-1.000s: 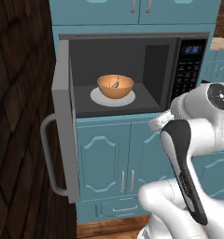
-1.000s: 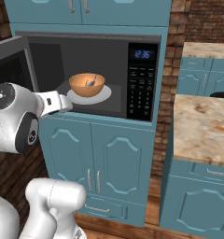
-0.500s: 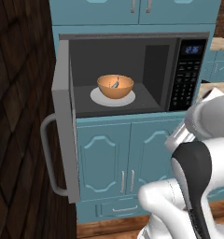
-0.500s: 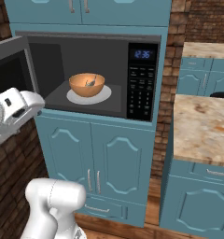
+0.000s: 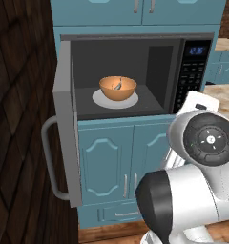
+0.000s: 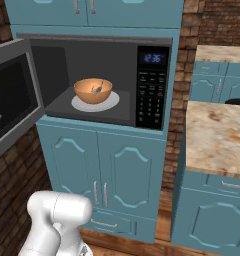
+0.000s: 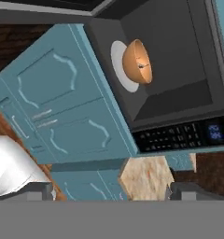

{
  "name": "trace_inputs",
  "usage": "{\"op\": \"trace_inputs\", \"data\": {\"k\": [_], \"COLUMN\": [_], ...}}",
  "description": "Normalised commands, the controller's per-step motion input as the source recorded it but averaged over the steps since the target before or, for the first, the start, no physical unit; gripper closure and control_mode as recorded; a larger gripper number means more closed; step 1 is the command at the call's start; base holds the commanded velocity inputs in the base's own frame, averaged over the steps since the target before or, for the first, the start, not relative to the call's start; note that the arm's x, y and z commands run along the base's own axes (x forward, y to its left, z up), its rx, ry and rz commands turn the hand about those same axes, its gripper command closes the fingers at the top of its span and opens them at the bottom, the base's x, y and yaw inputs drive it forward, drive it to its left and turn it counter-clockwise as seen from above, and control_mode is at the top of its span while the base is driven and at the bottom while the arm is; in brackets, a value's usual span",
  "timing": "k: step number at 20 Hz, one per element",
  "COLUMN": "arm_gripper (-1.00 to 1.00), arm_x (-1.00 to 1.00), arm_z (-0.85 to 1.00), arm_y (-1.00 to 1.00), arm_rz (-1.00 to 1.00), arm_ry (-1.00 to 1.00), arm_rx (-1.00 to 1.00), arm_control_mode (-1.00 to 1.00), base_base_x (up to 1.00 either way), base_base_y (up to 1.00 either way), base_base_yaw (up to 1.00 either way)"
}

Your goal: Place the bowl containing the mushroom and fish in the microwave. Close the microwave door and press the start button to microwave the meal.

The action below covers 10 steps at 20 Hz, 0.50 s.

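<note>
Sitting square on the white turntable (image 5: 115, 99), the bowl (image 5: 118, 88) is already inside the microwave (image 6: 99, 80), its orange-tan rim well back from the front lip of the cavity, and a sliver of grey fish (image 6: 97, 88) pokes up over the edge; the mushroom is too small to make out from here. So the placing looks done, and the step in hand reads as the door. The microwave door (image 5: 67, 119) stands swung wide on the left side, edge-on in the left base view, with its long curved bar handle (image 5: 50, 162) hanging out toward the dark wood wall (image 5: 18, 95). From the right base view the same door shows its dark window face (image 6: 12, 100). The hand view looks back at the cavity from outside, rolled over, with the bowl, the keypad panel (image 7: 177, 135) and the blue cabinet doors (image 7: 62, 107) below all in frame, and the gripper (image 7: 109, 191) shows its two finger tips spread as wide as they go with nothing between them, well apart from bowl and door alike. The next move, by the look of it, calls for the arm to get round to the outer face of that door and push it across until it latches, without clipping the handle. After that comes the start button on the keypad panel beside the blue display (image 6: 152, 58), a small target that wants a careful fingertip.
</note>
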Motion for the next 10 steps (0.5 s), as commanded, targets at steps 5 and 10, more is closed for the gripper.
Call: {"op": "trace_inputs", "data": {"k": [5,10], "arm_gripper": [-1.00,-1.00], "arm_x": [-0.10,-0.14], "arm_z": [-0.45,-0.87], "arm_y": [0.66,0.67], "arm_rz": [0.00,0.00], "arm_ry": [-0.06,-0.15], "arm_rx": [-0.45,-0.50], "arm_control_mode": [-1.00,-1.00], "base_base_x": [0.00,0.00], "base_base_y": [0.00,0.00], "base_base_yaw": [0.00,0.00]}}
